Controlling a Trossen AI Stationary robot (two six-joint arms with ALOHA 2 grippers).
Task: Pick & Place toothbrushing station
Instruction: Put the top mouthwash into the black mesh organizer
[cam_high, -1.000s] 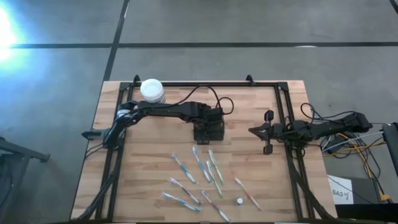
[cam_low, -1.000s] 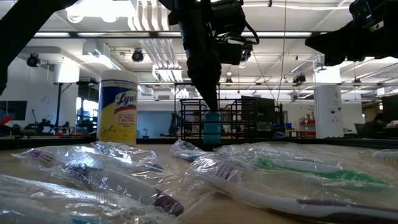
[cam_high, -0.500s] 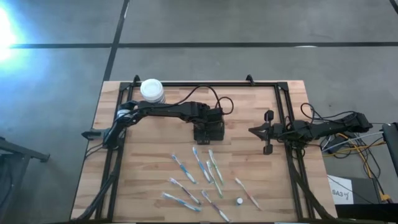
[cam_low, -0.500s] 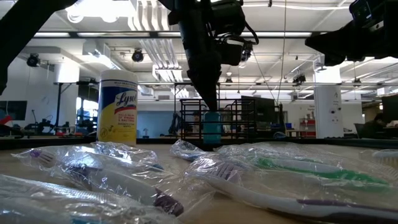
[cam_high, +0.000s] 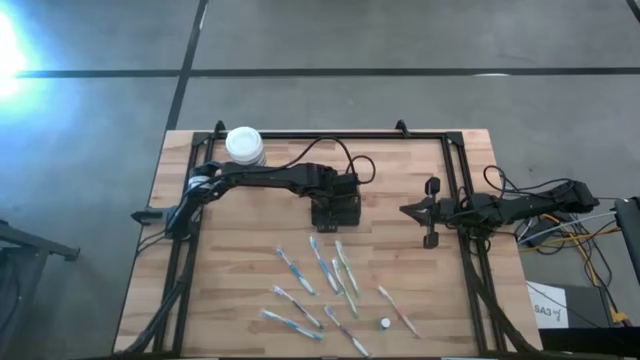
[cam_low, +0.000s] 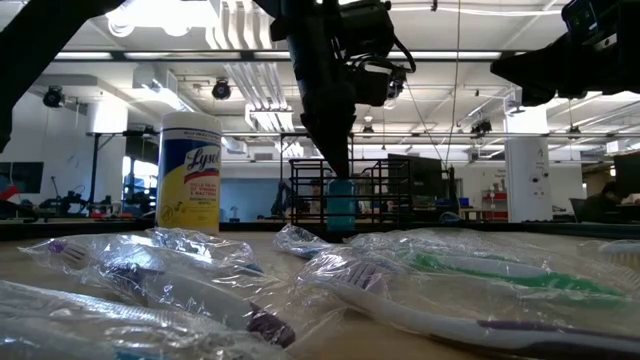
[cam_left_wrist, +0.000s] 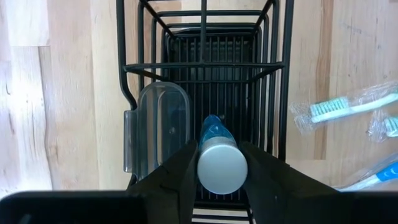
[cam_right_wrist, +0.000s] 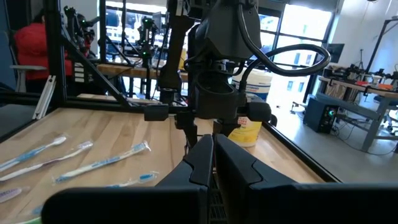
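Observation:
The toothbrushing station (cam_high: 336, 214) is a black wire rack with compartments, standing mid-table; it also shows in the left wrist view (cam_left_wrist: 205, 65) and the low view (cam_low: 385, 190). My left gripper (cam_high: 334, 198) (cam_left_wrist: 222, 177) is above it, shut on a blue tube with a white cap (cam_left_wrist: 222, 167) that stands upright in the rack (cam_low: 341, 205). A clear plastic case (cam_left_wrist: 155, 134) sits in the neighbouring compartment. My right gripper (cam_high: 405, 210) (cam_right_wrist: 214, 155) is shut and empty, above the table to the right of the rack. My left gripper pinches the tube by its white cap end (cam_left_wrist: 205, 167) between its two fingers, one on each side. The fingers come from above, pointing down. The tube stands upright with its lower blue part (cam_low: 341, 212) inside the rack.
A white-lidded yellow wipes jar (cam_high: 245, 146) (cam_low: 190, 172) stands at the far left. Several wrapped toothbrushes (cam_high: 320, 270) (cam_low: 200, 280) lie on the near half of the table, with a small white cap (cam_high: 385, 323) among them. A black frame (cam_high: 330, 134) edges the table.

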